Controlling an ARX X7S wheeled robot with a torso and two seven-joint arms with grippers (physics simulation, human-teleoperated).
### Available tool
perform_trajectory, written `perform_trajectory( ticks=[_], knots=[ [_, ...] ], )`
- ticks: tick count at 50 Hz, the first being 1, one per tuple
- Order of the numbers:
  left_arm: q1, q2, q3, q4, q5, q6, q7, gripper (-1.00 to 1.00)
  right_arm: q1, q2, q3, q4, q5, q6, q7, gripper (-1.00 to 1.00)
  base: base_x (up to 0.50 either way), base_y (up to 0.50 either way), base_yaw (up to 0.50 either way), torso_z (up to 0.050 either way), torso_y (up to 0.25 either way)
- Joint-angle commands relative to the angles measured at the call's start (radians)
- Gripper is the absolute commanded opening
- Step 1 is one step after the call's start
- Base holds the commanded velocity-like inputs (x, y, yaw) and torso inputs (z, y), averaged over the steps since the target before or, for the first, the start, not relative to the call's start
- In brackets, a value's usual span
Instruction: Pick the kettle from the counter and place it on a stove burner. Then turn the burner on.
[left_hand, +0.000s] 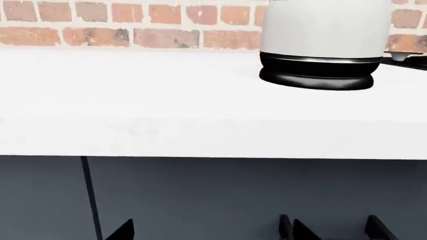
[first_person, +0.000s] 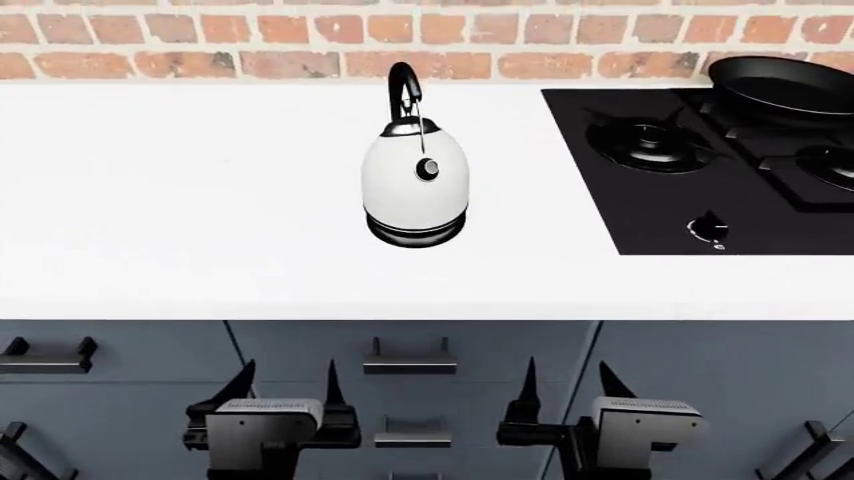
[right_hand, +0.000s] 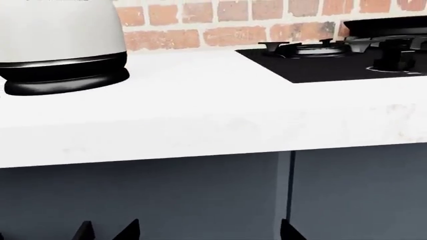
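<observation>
Kettle (first_person: 415, 185) sitting upright mid-counter (first_person: 174, 180), well apart from each edge; left gripper (first_person: 286, 384) and right gripper (first_person: 565, 382) hanging wide, empty, below the front edge.

You get no readable text, label, brand, number or sign in any of the three views. The small round dial on the white egg-shaped kettle (first_person: 415, 180), which stands mid-counter toward the front edge, shows no legible marks. The black stove knob (first_person: 709, 228) near the white countertop's (first_person: 174, 200) front right has pale marks, too small to read.
</observation>
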Motion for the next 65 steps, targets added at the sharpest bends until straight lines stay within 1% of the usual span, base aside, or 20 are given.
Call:
perform_trajectory(
  ticks=[1, 2, 3, 4, 5, 6, 7, 11, 13, 15, 16, 20, 24, 25, 26, 30, 33, 37, 60, 65],
  knots=[
    [0.010, -0.008, 0.000, 0.028, -0.033, 0.000, 0.009, 1.00, -0.004, 0.006, -0.002, -0.007, 0.044, -0.024, -0.031, 1.00, 0.00, 0.00, 0.00, 0.050, 0.000],
    [0.017, -0.006, -0.024, 0.055, -0.070, -0.015, -0.002, 1.00, -0.006, 0.012, 0.000, -0.023, 0.054, -0.009, -0.031, 1.00, 0.00, 0.00, 0.00, 0.000, 0.000],
    [0.032, -0.017, -0.031, 0.127, -0.099, -0.026, 0.005, 1.00, -0.018, 0.021, 0.014, -0.073, 0.074, 0.010, -0.022, 1.00, 0.00, 0.00, 0.00, 0.000, 0.000],
    [0.050, -0.047, -0.016, 0.236, -0.102, -0.071, 0.006, 1.00, -0.046, 0.044, 0.014, -0.174, 0.100, 0.049, -0.019, 1.00, 0.00, 0.00, 0.00, 0.000, 0.000],
    [0.053, -0.063, -0.008, 0.294, -0.089, -0.111, -0.009, 1.00, -0.062, 0.065, 0.009, -0.241, 0.118, 0.090, -0.018, 1.00, 0.00, 0.00, 0.00, 0.000, 0.000],
    [0.066, -0.084, 0.002, 0.364, -0.056, -0.143, -0.030, 1.00, -0.077, 0.090, -0.004, -0.300, 0.085, 0.107, -0.008, 1.00, 0.00, 0.00, 0.00, 0.000, 0.000],
    [0.076, -0.104, -0.006, 0.465, -0.069, -0.205, -0.050, 1.00, -0.096, 0.120, -0.004, -0.376, 0.067, 0.127, 0.001, 1.00, 0.00, 0.00, 0.00, 0.000, 0.000],
    [0.091, -0.166, -0.029, 0.644, -0.090, -0.305, -0.071, 1.00, -0.140, 0.194, 0.038, -0.583, 0.171, 0.261, 0.020, 1.00, 0.00, 0.00, 0.00, 0.000, 0.000],
    [0.087, -0.209, -0.037, 0.740, -0.070, -0.385, -0.094, 1.00, -0.133, 0.224, 0.076, -0.650, 0.240, 0.327, 0.037, 1.00, 0.00, 0.00, 0.00, 0.000, 0.000],
    [0.079, -0.228, -0.074, 0.801, -0.112, -0.438, -0.103, 1.00, -0.122, 0.248, 0.104, -0.699, 0.297, 0.378, 0.052, 1.00, 0.00, 0.00, 0.00, 0.000, 0.000],
    [0.070, -0.250, -0.087, 0.851, -0.119, -0.467, -0.106, 1.00, -0.109, 0.271, 0.135, -0.748, 0.355, 0.427, 0.075, 1.00, 0.00, 0.00, 0.00, 0.000, 0.000],
    [0.001, -0.312, -0.130, 0.949, -0.166, -0.611, -0.122, 1.00, -0.050, 0.322, 0.189, -0.825, 0.461, 0.527, 0.124, 1.00, 0.00, 0.00, 0.00, 0.000, 0.000],
    [-0.115, -0.364, -0.215, 1.033, -0.324, -0.818, -0.152, 1.00, 0.106, 0.381, 0.231, -0.920, 0.671, 0.715, 0.263, 1.00, 0.00, 0.00, 0.00, 0.000, 0.000],
    [-0.140, -0.371, -0.230, 1.035, -0.364, -0.872, -0.164, 1.00, 0.136, 0.385, 0.219, -0.929, 0.683, 0.741, 0.283, 1.00, 0.00, 0.00, 0.00, 0.000, 0.000],
    [-0.151, -0.376, -0.240, 1.035, -0.378, -0.891, -0.174, 1.00, 0.151, 0.385, 0.215, -0.935, 0.693, 0.752, 0.294, 1.00, 0.00, 0.00, 0.00, 0.000, 0.000],
    [-0.141, -0.373, -0.303, 1.028, -0.439, -0.886, -0.183, 1.00, 0.192, 0.373, 0.195, -0.934, 0.709, 0.770, 0.310, 1.00, 0.00, 0.00, 0.00, 0.000, 0.000],
    [-0.119, -0.374, -0.303, 1.018, -0.428, -0.864, -0.181, 1.00, 0.188, 0.377, 0.197, -0.943, 0.723, 0.773, 0.315, 1.00, 0.00, 0.00, 0.00, 0.000, 0.000],
    [-0.117, -0.381, -0.321, 1.034, -0.453, -0.873, -0.201, 1.00, 0.184, 0.376, 0.208, -0.955, 0.752, 0.762, 0.311, 1.00, 0.04, 0.00, 0.00, 0.000, 0.000],
    [-0.080, -0.408, -0.306, 1.013, -0.451, -0.819, -0.223, 1.00, 0.163, 0.377, 0.189, -0.937, 0.716, 0.731, 0.287, 1.00, 0.27, 0.00, 0.00, 0.000, 0.000],
    [-0.052, -0.404, -0.301, 0.998, -0.434, -0.786, -0.218, 1.00, 0.155, 0.377, 0.184, -0.933, 0.707, 0.724, 0.282, 1.00, 0.28, 0.00, 0.00, 0.000, 0.000]
  ],
)
